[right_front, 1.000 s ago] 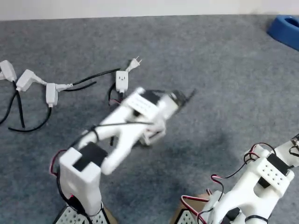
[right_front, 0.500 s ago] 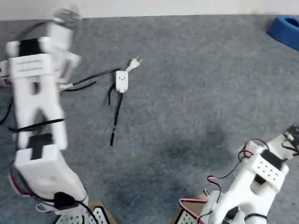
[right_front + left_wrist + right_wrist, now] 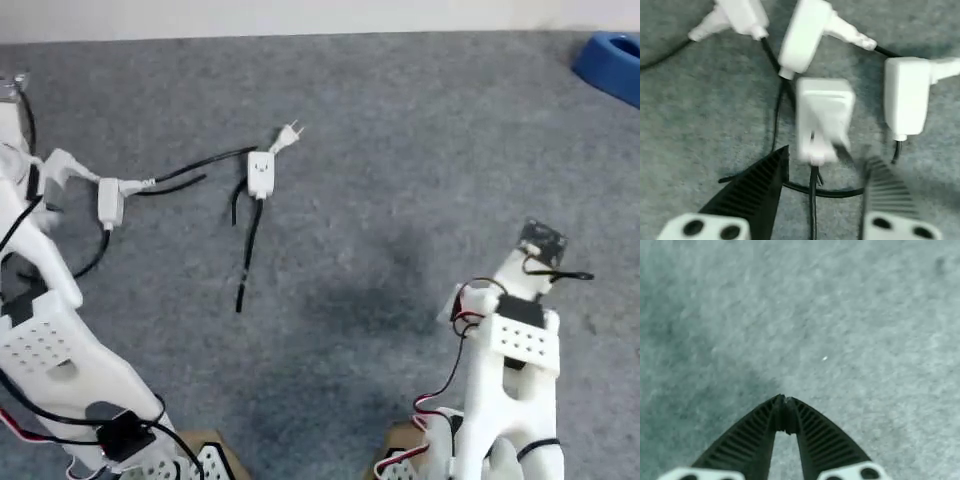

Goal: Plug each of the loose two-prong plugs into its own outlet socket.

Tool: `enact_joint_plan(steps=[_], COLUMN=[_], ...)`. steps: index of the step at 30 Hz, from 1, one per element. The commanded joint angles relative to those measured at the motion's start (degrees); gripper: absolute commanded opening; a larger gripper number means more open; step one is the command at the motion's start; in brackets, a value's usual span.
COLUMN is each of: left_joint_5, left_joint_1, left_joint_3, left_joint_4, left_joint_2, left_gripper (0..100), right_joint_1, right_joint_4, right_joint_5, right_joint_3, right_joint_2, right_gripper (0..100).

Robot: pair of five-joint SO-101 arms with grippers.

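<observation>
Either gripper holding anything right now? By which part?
Nothing is held. Left gripper is open, not clamped on the white rectangular outlet block ahead; right gripper is shut empty over grey carpet.

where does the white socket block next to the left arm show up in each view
High view: socket block, near the left edge.
Left wrist view, just past one finger of the open left hand.
Right wrist view: not in it.
Shared landmark: the tapered white connector beside it.
</observation>
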Motion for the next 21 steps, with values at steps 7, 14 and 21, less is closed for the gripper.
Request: enact_joint_plan(steps=[7, 14, 21], left_joint_5=[1.67, 7.30, 13.01], left_joint_1=[20.09, 44.00, 48.92], left_joint_3=[-16.48, -16.57, -29.23], left_joint_4=[10.90, 10.73, 9.32], left_joint_2=[-0.66, 5.05, 18.07], left_gripper=[32, 32, 32], right_joint_1=[-1.10, -1.19, -0.66], right_joint_4=[0.57, -0.57, -8.75], right_joint_5=[0.62, 0.18, 0.62], right_joint_3=[-4.09, -0.84, 5.32], right_joint_2=[-0.84, -0.84, -1.10], right_gripper=[1.0, 1.0, 1.0])
